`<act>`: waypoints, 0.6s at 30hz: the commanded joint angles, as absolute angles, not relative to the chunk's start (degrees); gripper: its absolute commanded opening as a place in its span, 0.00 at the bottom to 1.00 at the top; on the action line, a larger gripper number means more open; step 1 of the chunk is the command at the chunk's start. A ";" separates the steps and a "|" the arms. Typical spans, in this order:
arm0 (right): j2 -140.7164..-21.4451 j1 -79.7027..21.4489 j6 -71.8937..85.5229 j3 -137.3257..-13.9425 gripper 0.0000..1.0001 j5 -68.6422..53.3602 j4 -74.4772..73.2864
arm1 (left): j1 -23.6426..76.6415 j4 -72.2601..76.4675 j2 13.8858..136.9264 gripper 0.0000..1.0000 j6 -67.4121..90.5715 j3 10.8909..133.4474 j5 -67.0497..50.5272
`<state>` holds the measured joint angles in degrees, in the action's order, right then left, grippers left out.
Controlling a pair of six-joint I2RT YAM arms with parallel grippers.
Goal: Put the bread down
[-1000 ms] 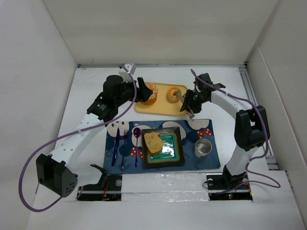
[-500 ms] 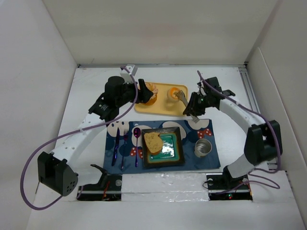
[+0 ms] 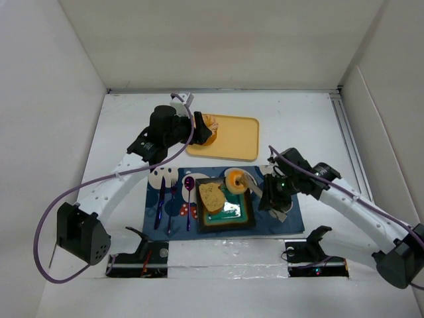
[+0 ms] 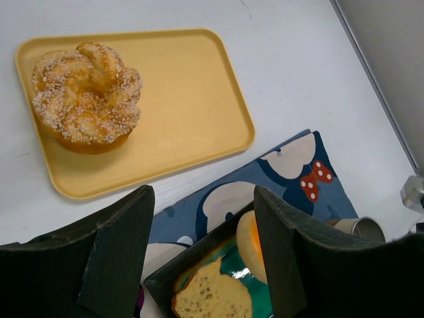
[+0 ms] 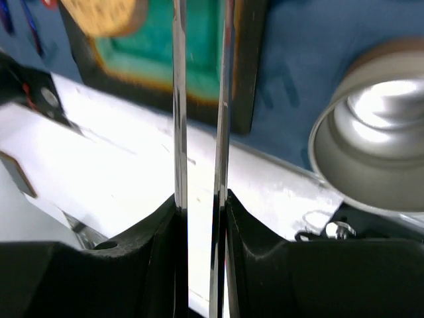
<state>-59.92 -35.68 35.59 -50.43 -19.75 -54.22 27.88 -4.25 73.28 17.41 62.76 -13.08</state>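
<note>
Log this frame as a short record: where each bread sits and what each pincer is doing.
bread slice: lying on teal plate
bagel: at plate's far right corner, at the tips of the tongs
sugared bun: on yellow tray
left pincer: open, empty, near the bun
right pincer: shut on tongs, beside metal cup

Yellow tray (image 3: 240, 136); teal plate (image 3: 236, 209); blue placemat (image 4: 318, 149), red dotted bows (image 4: 315, 185); golden bagel (image 3: 235, 180).
</note>
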 commanded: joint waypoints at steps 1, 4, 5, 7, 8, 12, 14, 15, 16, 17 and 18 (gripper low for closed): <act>-58.10 -39.28 39.64 -50.01 0.24 -15.57 -57.82 | 27.60 -1.76 73.12 0.57 17.66 63.81 -14.50; -59.15 -41.39 40.08 -49.92 0.24 -14.94 -56.52 | 28.12 -0.79 73.65 0.57 18.10 63.11 -14.59; -59.76 -41.92 40.08 -50.27 0.24 -15.20 -55.99 | 28.12 -0.88 73.74 0.57 18.11 63.19 -14.76; -61.52 -43.59 40.08 -50.97 0.24 -14.60 -55.37 | 28.12 -0.97 74.00 0.57 18.11 63.63 -14.77; -62.22 -43.59 39.82 -51.76 0.25 -14.07 -55.63 | 28.12 -1.14 73.83 0.57 17.93 63.89 -14.42; -64.16 -44.38 38.24 -54.92 0.45 -11.43 -57.30 | 28.12 -2.02 73.39 0.57 17.14 64.77 -13.45; -64.86 -44.38 37.27 -56.42 0.52 -10.55 -57.66 | 28.12 -2.28 73.13 0.57 16.96 64.51 -12.84; -65.21 -43.86 36.92 -58.34 0.53 -10.46 -57.92 | 28.12 -2.37 72.60 0.57 16.79 64.16 -12.57; -65.82 -42.90 36.48 -59.58 0.54 -10.55 -58.62 | 28.12 -2.55 72.42 0.57 16.61 64.16 -12.39; -66.53 -42.28 35.69 -60.72 0.53 -10.46 -59.06 | 28.12 -2.81 72.16 0.57 16.44 63.99 -11.52; -66.79 -41.58 35.34 -62.99 0.53 -10.46 -59.24 | 28.12 -2.99 71.46 0.57 15.91 63.98 -10.99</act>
